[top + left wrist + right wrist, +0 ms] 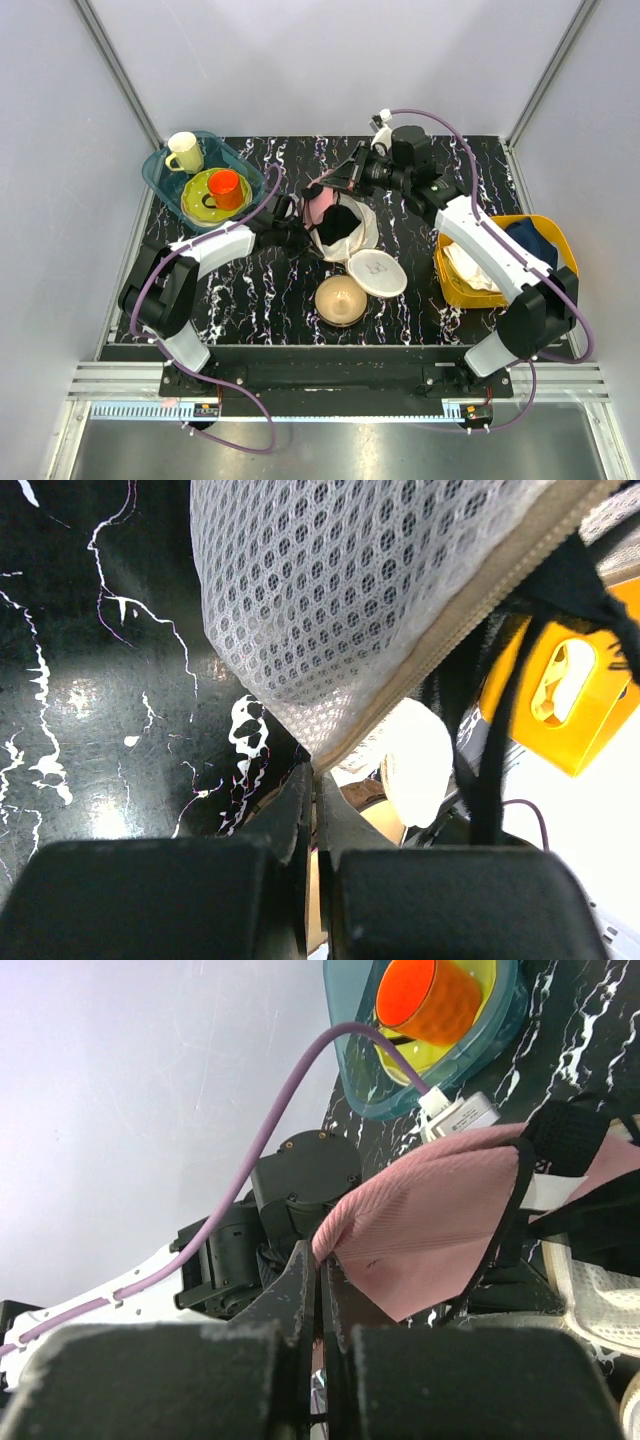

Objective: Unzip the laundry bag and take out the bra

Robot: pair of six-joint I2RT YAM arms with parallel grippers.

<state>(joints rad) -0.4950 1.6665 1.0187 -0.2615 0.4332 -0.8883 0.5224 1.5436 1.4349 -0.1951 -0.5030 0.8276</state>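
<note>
The cream mesh laundry bag (352,232) stands at the table's middle with its mouth open and dark inside. Its round lid (377,272) is folded down to the front. My left gripper (298,231) is shut on the bag's zip rim (400,680) at its left side, jaws tight on the tape (315,777). The pink bra (318,207) sticks up out of the bag's far left edge. My right gripper (333,186) is shut on the edge of one cup (440,1220), fingertips pinched together (325,1252). Dark straps hang from the bra.
A bronze bowl (341,299) sits just in front of the bag. A teal tub (156,166) at the back left holds a yellow-green plate, an orange cup (225,185) and a cream mug (184,152). A yellow basket (548,221) with white and dark blue cloths stands at the right.
</note>
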